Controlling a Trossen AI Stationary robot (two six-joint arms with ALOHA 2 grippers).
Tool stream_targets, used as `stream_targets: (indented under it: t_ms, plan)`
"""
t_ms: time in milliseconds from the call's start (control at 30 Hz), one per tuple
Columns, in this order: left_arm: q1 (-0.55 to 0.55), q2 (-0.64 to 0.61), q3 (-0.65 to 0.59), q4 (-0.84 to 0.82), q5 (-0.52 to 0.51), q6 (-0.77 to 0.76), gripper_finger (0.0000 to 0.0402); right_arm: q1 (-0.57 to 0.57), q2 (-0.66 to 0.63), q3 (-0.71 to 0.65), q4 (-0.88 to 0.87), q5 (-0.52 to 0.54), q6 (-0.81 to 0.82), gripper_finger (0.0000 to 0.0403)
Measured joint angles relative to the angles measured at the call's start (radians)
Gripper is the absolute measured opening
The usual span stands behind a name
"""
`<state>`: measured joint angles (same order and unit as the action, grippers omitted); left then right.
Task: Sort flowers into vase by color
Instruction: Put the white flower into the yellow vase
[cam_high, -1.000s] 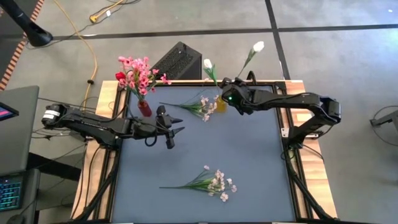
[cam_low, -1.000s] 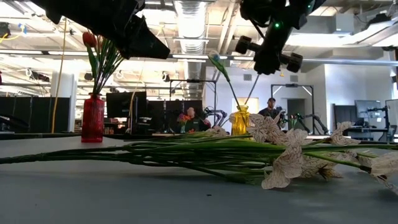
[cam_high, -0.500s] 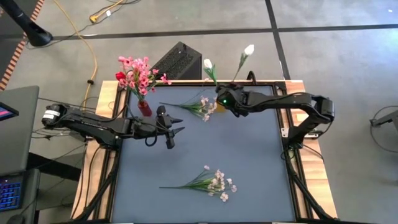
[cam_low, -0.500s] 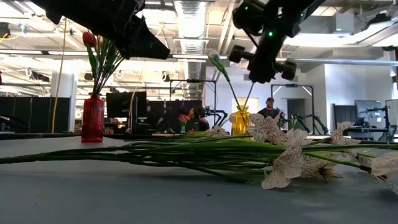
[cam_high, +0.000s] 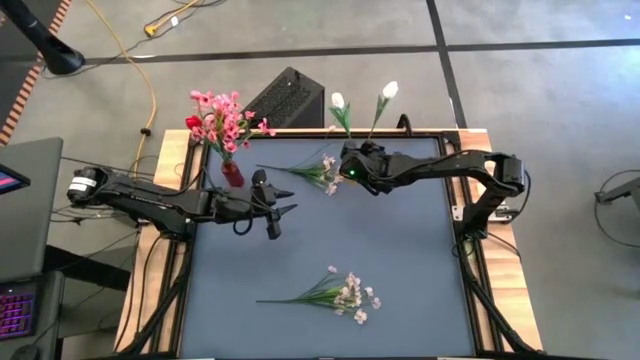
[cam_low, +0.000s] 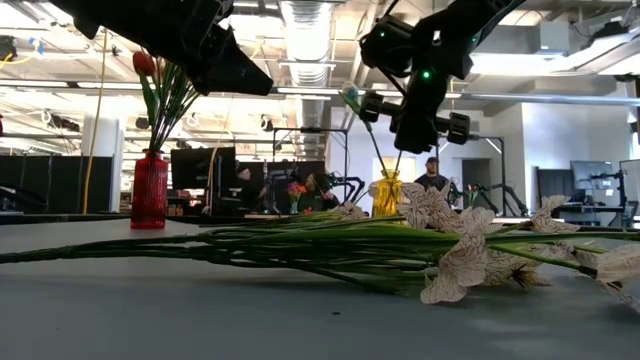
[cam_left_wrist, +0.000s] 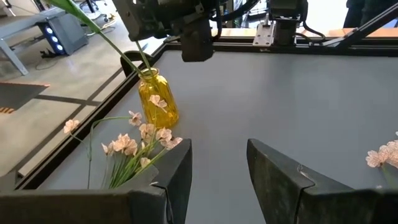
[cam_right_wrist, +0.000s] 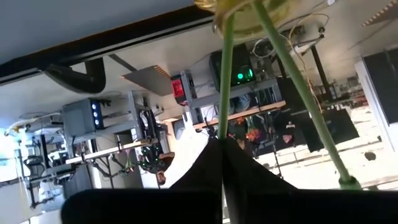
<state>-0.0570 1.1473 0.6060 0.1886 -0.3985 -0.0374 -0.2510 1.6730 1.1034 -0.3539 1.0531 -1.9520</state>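
Note:
A yellow vase (cam_low: 387, 194) stands at the table's far edge with one white tulip (cam_high: 338, 100) in it. My right gripper (cam_high: 358, 152) hangs just above the vase, shut on the stem of a second white tulip (cam_high: 389, 90). Farther left, a red vase (cam_high: 232, 176) holds pink sprays (cam_high: 225, 118) and a red tulip (cam_high: 193, 122). Two pale sprays lie flat on the mat, one (cam_high: 312, 170) beside the yellow vase and one (cam_high: 338, 292) near the front. My left gripper (cam_high: 283, 200) hovers open at the table's left, holding nothing. My right gripper pinches the white tulip's green stem (cam_right_wrist: 222, 127) between its two shut fingers, well below the bud. The fingers lie across the stem. The stem stands nearly upright, the bud above the gripper, and its lower end reaches down into the yellow vase's mouth (cam_right_wrist: 231, 18).
The mat's middle and right (cam_high: 420, 260) are bare. A black box (cam_high: 285, 98) sits on the floor behind the table's far edge. In the low view, people sit at desks in the room behind (cam_low: 432, 178).
My right gripper has sunk and gone toward the table's left with the white tulip, staying shut on its stem. The bud has shifted left and the stem now stands more upright over the yellow vase.

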Motion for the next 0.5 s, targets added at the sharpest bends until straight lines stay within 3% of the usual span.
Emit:
stream_targets:
  t_ms: [233,500]
  plan:
    - [0.000,0.000,0.000,0.000,0.000,0.003,0.0144,0.010,0.000,0.000,0.036,0.004,0.033,0.0056]
    - [0.000,0.000,0.000,0.000,0.005,0.003,0.0144,0.022,-0.006,0.000,0.079,0.007,0.056,0.0061]
